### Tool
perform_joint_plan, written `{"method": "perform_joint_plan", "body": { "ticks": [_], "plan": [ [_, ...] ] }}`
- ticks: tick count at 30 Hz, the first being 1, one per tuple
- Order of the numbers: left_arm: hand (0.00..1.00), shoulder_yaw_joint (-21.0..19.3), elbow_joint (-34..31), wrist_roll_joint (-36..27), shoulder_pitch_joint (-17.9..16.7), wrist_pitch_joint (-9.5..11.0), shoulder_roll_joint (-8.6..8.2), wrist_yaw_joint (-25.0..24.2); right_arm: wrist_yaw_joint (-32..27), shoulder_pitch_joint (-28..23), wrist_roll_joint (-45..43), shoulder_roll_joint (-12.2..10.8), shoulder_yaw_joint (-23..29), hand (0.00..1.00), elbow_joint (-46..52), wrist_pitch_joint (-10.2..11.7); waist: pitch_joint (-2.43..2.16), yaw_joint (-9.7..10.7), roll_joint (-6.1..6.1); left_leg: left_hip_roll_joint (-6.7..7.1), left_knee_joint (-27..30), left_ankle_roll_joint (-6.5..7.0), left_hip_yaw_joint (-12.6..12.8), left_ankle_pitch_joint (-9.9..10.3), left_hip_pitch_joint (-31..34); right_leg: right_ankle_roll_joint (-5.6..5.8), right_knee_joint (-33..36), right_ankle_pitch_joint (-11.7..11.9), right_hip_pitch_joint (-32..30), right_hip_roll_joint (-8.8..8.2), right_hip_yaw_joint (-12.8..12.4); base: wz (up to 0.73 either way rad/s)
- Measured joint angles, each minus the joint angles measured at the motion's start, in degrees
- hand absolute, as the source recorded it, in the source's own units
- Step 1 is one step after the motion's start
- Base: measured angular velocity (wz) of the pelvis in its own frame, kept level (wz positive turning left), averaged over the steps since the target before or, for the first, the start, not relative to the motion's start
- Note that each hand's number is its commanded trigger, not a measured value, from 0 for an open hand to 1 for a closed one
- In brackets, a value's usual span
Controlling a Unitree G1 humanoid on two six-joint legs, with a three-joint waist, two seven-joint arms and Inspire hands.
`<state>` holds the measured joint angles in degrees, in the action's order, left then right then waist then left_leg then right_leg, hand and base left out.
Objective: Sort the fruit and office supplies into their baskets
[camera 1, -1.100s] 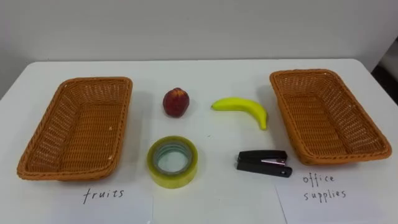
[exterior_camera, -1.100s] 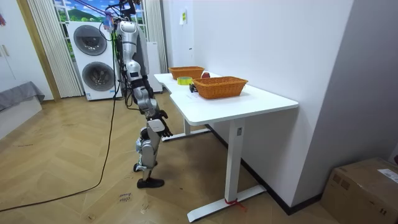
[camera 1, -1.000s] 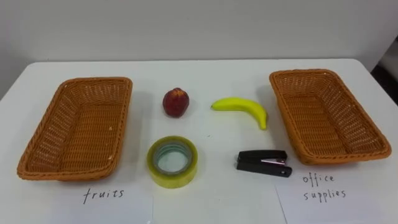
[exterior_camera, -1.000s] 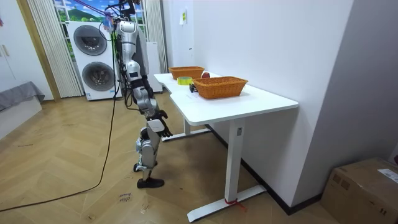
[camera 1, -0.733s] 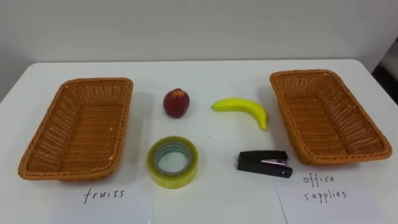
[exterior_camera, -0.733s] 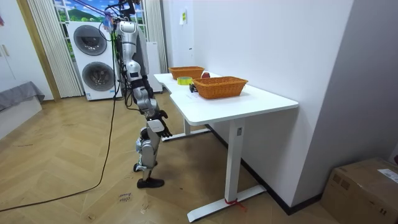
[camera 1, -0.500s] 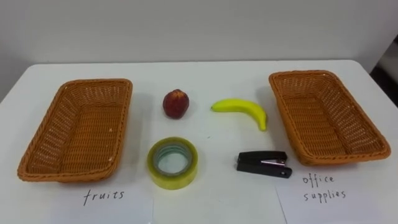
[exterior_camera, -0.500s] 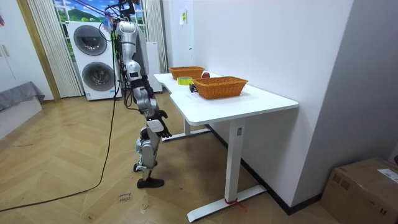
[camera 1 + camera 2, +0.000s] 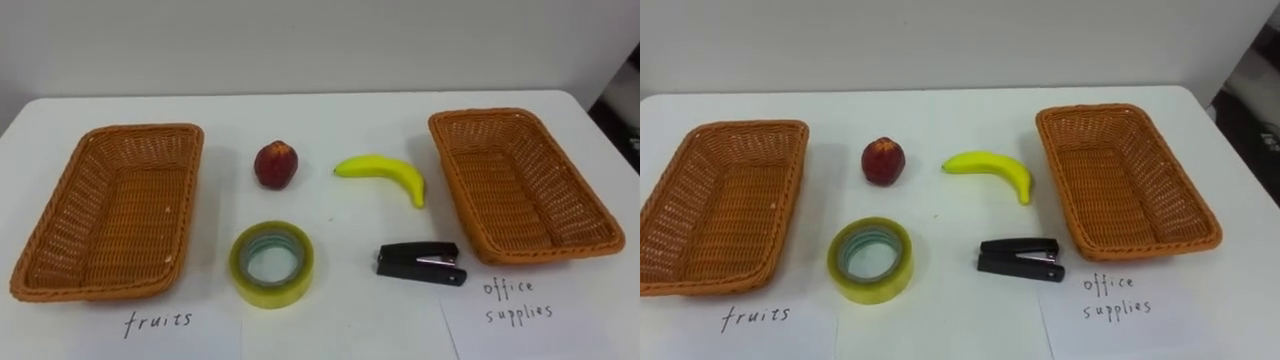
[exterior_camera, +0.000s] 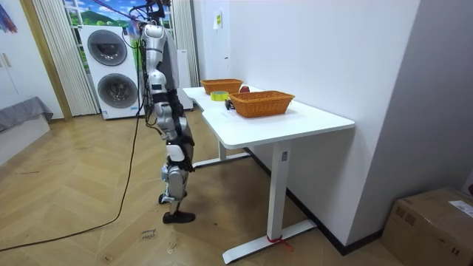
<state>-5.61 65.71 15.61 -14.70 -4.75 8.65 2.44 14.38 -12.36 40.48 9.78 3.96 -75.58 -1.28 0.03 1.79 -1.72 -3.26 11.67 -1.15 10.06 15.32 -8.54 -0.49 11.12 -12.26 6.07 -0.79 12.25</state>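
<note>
On the counter (image 9: 330, 225), peach (image 9: 275, 164), banana (image 9: 382, 172), tape (image 9: 272, 264) and stapler (image 9: 420, 264) are seen unsorted between empty baskets (image 9: 70, 200), the right hand (image 10: 183, 146), its state impossible to tell, now drawn closer in.

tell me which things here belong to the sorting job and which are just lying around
Job: red fruit, banana, tape roll, stapler, left basket, right basket, white table.
Just around: washing machines, cardboard box, curtain.

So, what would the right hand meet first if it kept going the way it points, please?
Likely the floor: the right hand hangs pointing down beside the robot's leg, short of the table, though depth is unclear.
</note>
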Motion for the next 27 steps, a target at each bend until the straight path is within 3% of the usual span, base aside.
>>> {"method": "perform_joint_plan", "body": {
  "ticks": [6,10,16,21,24,27],
  "plan": [
    [0.0,-3.85,0.01,-0.37,-0.03,0.58,0.39,1.25,-2.13,-2.49,6.98,0.21,5.78,0.0,0.18,-0.1,0.15,0.93,-1.09,0.08,-0.27,-0.01,1.0,0.01,-1.02,0.14,0.43,-0.2,0.24,0.26,-1.79,-0.15],
    [0.0,-6.21,-0.04,-0.48,-0.11,1.14,1.13,1.6,-5.15,-2.85,13.21,0.26,12.84,0.0,1.05,-0.46,0.13,2.01,-1.29,0.07,-0.38,0.05,1.31,0.06,-1.04,0.14,0.7,-0.22,-0.34,0.28,-2.73,-0.08],
    [0.0,-10.38,-2.04,-0.4,-1.57,1.21,1.49,4.01,-12.19,-2.91,15.51,2.45,22.05,0.0,9.18,-1.26,0.07,4.24,-1.39,-0.03,-0.84,0.05,2.21,0.05,-1.27,0.04,2.15,-0.23,-1.51,0.65,-3.98,-0.1],
    [0.0,-10.32,-2.93,-0.54,-3.5,2.3,1.58,6.24,-23.9,-1.48,14.96,3.78,27.93,0.0,21.84,-0.47,-0.12,5.87,-2.0,0.09,-0.71,0.08,2.55,0.03,-1.13,-0.03,3.07,-0.37,-2.19,0.4,-4.15,-0.04],
    [0.0,-10.33,-4.44,-1.86,-4.56,2.35,1.56,7.19,-32.39,-2.07,13.93,4.1,29.68,0.0,31.65,1.23,-0.19,6.13,-2.64,0.1,-0.75,0.08,2.49,0.03,-1.11,0.0,3.16,-0.5,-2.4,0.44,-4.33,0.0],
    [0.0,-10.31,-7.93,-1.59,-5.95,2.46,1.6,8.12,-40.76,-2.21,10.22,4.58,31.05,0.0,41.03,2.79,0.02,6.19,-3.03,0.04,-0.84,0.08,2.4,0.03,-0.45,-0.06,3.17,-0.46,-3.1,0.58,-4.29,0.0]
  ]
}}
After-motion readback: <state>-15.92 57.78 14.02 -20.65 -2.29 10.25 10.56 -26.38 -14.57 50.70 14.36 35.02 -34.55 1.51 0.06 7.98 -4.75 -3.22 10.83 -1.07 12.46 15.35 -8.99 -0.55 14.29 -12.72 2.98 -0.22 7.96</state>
